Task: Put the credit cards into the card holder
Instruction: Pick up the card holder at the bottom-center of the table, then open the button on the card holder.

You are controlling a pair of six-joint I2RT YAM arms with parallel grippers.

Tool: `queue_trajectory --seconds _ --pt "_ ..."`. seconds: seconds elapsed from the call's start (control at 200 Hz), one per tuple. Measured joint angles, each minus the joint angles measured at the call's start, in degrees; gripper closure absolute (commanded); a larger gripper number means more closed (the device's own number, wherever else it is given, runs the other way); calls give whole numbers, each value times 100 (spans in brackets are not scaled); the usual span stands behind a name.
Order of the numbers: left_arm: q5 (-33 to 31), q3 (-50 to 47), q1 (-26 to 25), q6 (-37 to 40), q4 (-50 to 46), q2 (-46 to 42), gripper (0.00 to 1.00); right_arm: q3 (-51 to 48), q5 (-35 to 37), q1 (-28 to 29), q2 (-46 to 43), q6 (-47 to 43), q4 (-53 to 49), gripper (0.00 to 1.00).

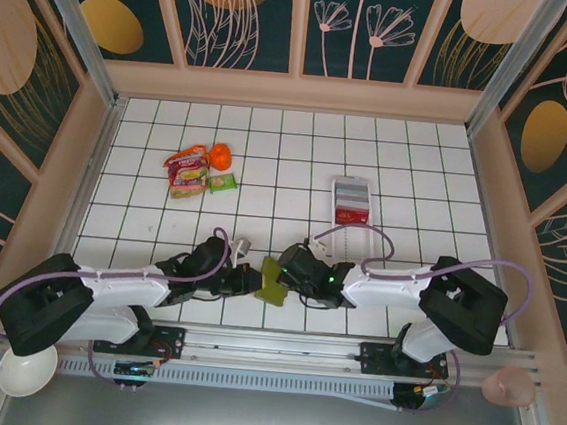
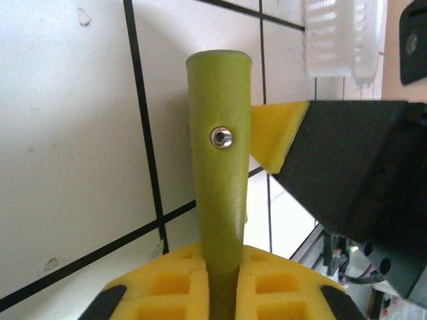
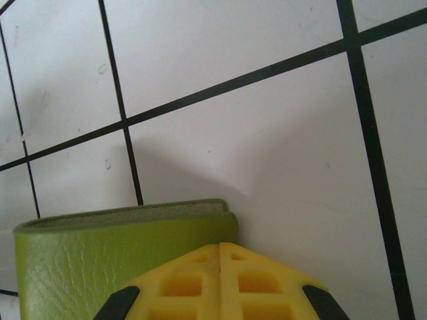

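The left claw (image 2: 223, 270) is found clamped on the card holder (image 2: 220, 173), which projects forward from between its yellow fingers. The right claw (image 3: 220, 250) is found pressed together, with a tip touching the holder's side; a grip cannot be confirmed. Beyond the right claw, red credit cards (image 1: 350, 216) are seen in a white tray (image 1: 351, 189). Snack packets (image 1: 192, 172) are noted well beyond the left claw.

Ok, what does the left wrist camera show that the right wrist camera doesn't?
Left wrist: the card holder edge-on in the left claw, its metal snap, the right claw with a yellow tip at its side, and the white tray beyond. Right wrist: the holder's grained green face with a pale lining along its top edge. Both: the green holder by yellow fingers, over the white gridded table.
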Motion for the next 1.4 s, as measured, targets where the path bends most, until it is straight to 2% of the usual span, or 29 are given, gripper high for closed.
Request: queue_trajectory --seconds 0.135,0.2,0.275,0.385,0.43,0.49,0.505,0.586,0.636,0.766,0.816,1.036,1.396 --pt "-234 214 -4 157 -308 -175 100 -2 122 31 -507 -262 -44 75" --pt "-391 372 -4 267 -503 -251 100 -2 251 31 -887 -450 -94 62" --pt "-605 562 -9 417 -745 -339 100 2 402 31 -1342 -728 -175 42" --pt "-966 828 -9 645 -1082 -466 100 17 619 31 -1971 -1200 -284 29" --pt "-1115 911 -9 734 -1189 -514 100 74 754 31 -2135 -1388 -374 29" --pt "-1309 1019 -9 850 -1318 -555 100 203 990 28 -2253 -1639 -485 49" --pt "-1357 1047 -9 887 -1357 -560 100 236 1054 31 -2269 -1773 -501 49" --pt "-1591 1185 -9 1014 -1504 -566 100 358 1349 -2 -2280 -2159 -520 50" --pt "-1727 1257 -9 1062 -1572 -566 100 385 1272 -125 -2280 -2483 -511 52" --pt "-1921 1320 -9 1123 -1578 -599 100 352 157 -1054 -2280 -2828 -313 54" --pt "-1947 1320 -9 1130 -1576 -621 100 240 -173 -1246 -2291 -2872 -46 54" --pt "-1941 1325 -9 1137 -1565 -640 100 66 -1027 -1165 -2033 -2868 448 55" --pt "-1821 1340 -9 1110 -1460 -807 100 295 -1233 -1106 -925 -2844 494 56"
